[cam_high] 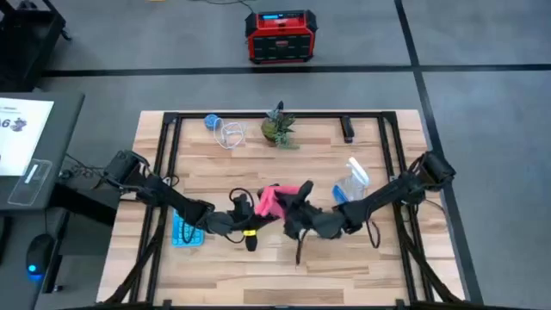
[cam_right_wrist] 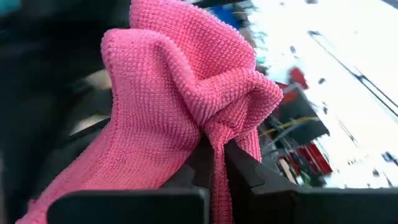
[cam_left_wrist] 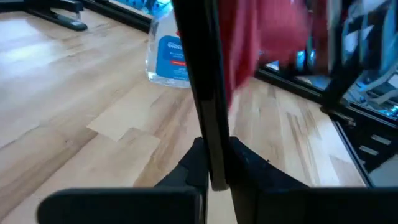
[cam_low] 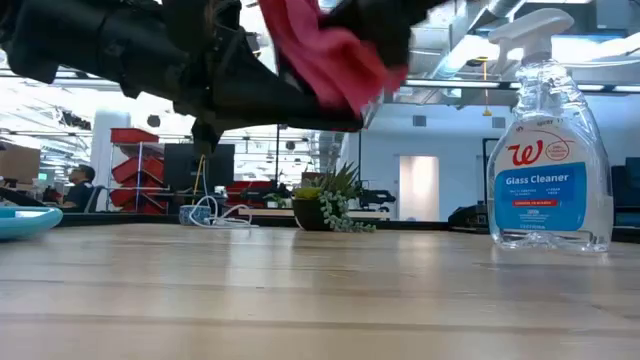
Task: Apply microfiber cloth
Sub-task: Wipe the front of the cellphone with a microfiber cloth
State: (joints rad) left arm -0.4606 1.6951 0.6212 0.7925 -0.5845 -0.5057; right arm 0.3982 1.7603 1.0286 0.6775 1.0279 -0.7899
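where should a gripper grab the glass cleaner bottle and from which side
Best guess: grip the glass cleaner bottle at the narrow neck just under its white trigger head, coming in level from the right, the side nearer the base of the right gripper's arm. The bottle stands upright, and its labelled body flares wide below. That gripper is now shut on the pink microfiber cloth, so it must release first.
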